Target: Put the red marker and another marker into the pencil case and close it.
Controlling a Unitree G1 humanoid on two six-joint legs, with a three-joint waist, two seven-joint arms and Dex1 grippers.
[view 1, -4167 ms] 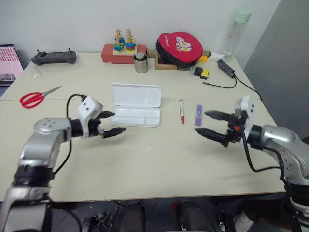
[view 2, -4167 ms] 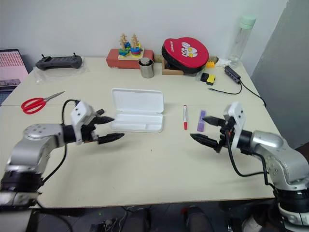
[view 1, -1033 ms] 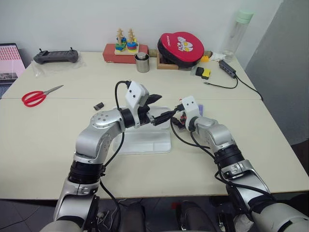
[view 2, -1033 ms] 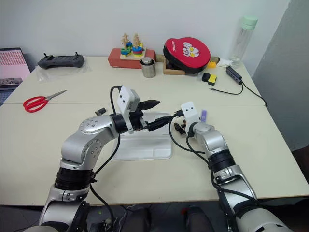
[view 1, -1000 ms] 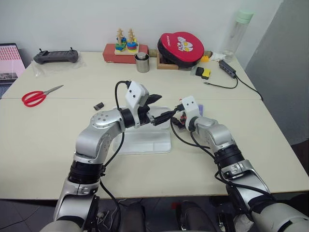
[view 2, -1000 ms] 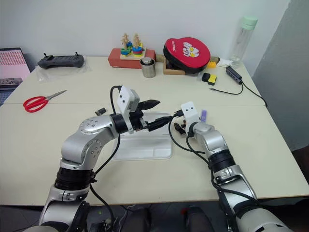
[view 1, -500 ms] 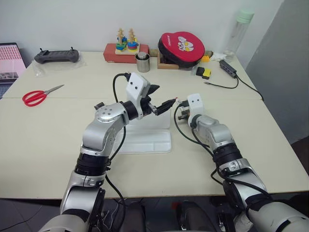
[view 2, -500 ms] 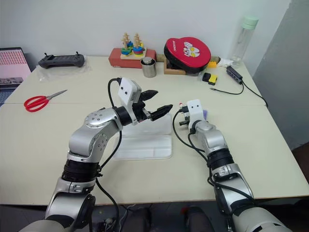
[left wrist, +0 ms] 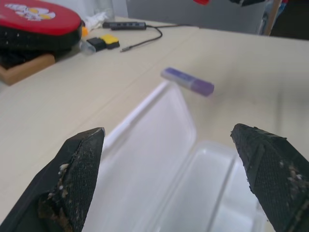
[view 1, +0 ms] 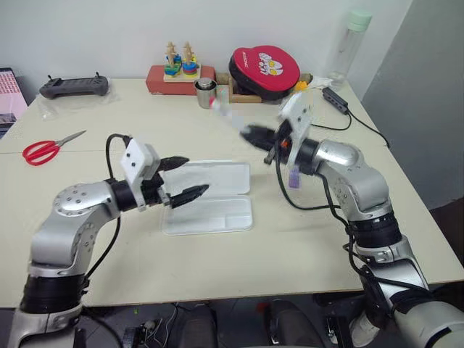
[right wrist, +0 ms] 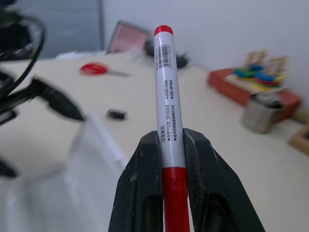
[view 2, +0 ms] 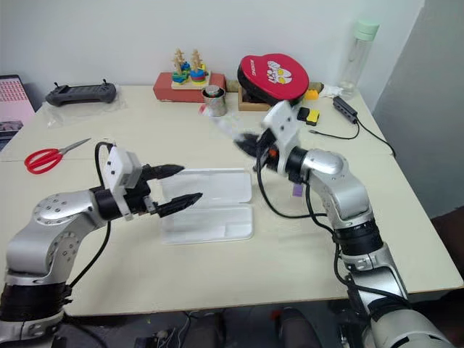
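The white pencil case (view 1: 214,212) lies open on the table, its lid folded back flat. My right gripper (view 1: 255,135) is raised above the table behind the case's right end, shut on the red marker (right wrist: 165,82). The marker's white barrel sticks out past the fingertips (right wrist: 152,145). The purple marker (left wrist: 188,81) lies on the table just right of the case, below my right forearm. My left gripper (view 1: 190,176) hovers open at the case's left end, holding nothing.
Red scissors (view 1: 45,148) lie at the far left. Along the back stand a controller (view 1: 67,87), a stacking toy (view 1: 178,64), a metal cup (view 1: 205,93), a red round case (view 1: 264,71) and a bottle (view 1: 344,43). A cabled hub (view 1: 335,97) lies at back right.
My right gripper has shut on the red marker and lifted it off the table. My left gripper has drawn back to the left, still open.
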